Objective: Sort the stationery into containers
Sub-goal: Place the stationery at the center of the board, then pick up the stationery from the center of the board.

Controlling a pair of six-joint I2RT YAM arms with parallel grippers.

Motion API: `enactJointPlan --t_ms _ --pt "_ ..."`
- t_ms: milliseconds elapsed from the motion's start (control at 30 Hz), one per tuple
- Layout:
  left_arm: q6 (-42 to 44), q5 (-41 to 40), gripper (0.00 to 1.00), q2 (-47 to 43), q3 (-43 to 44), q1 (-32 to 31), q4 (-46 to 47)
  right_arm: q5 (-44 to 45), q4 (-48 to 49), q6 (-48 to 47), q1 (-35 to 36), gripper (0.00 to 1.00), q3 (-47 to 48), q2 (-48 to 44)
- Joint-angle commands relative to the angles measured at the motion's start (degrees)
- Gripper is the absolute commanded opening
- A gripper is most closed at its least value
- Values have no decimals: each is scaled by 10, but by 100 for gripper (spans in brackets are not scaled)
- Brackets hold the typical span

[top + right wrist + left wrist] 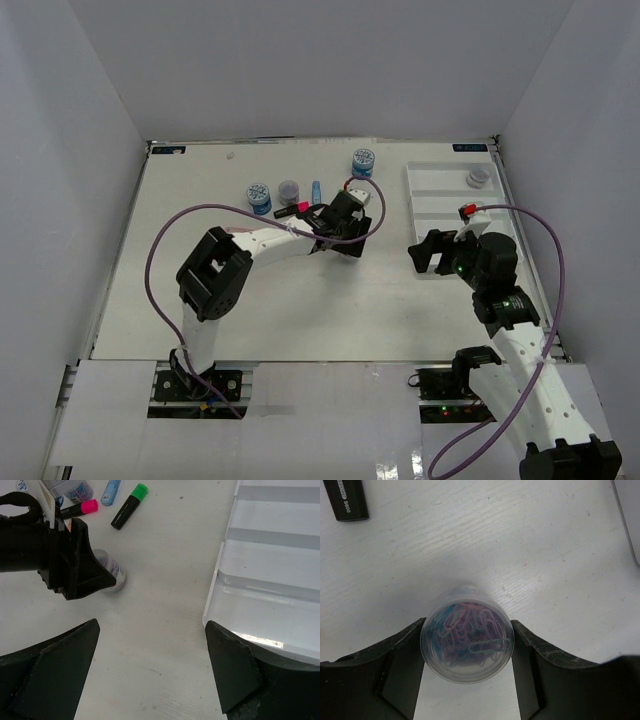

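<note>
Left gripper [468, 627] is closed on the clip jar [466, 647], one finger against each side. The jar is upright, clear lid up, coloured clips inside. I can't tell from any view whether its base is off the desk [545, 555]. Right gripper [152, 625] is wide with nothing between its fingers, and hangs by the tray's [270, 565] near-left corner.

Key relation: the tray lies to the right of the jar, apart from it, with bare desk between. The jar is round, so there is no axis to line up. The tray's sections run left to right in the top view. The right gripper is nearer the tray and sits partly in the line. I judge the jar must be set down on the desk, short of it.

Views:
- Left wrist shows the grip, not the tray.
- Right wrist shows jar and tray edge together, with the green highlighter [129, 505] and pink highlighter [80, 508] beyond.
- Top view hides the clip jar under the gripper but shows a grey-lidded jar [479, 177] in the tray's far section.
</note>
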Motion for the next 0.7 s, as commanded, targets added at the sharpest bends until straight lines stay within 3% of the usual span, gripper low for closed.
enactJointPlan --t_ms 0,300,533,667 --pt "-15 -22 56 -2 20 -13 43 8 -2 -20 7 93 11 5" --pt "-24 -51 98 -22 9 -15 43 12 9 -46 36 94 18 35" --pt "-32 -38 98 -101 2 5 34 13 23 -53 65 94 23 72" --pt "-38 -36 98 -172 -36 70 17 37 31 -62 104 93 42 128"
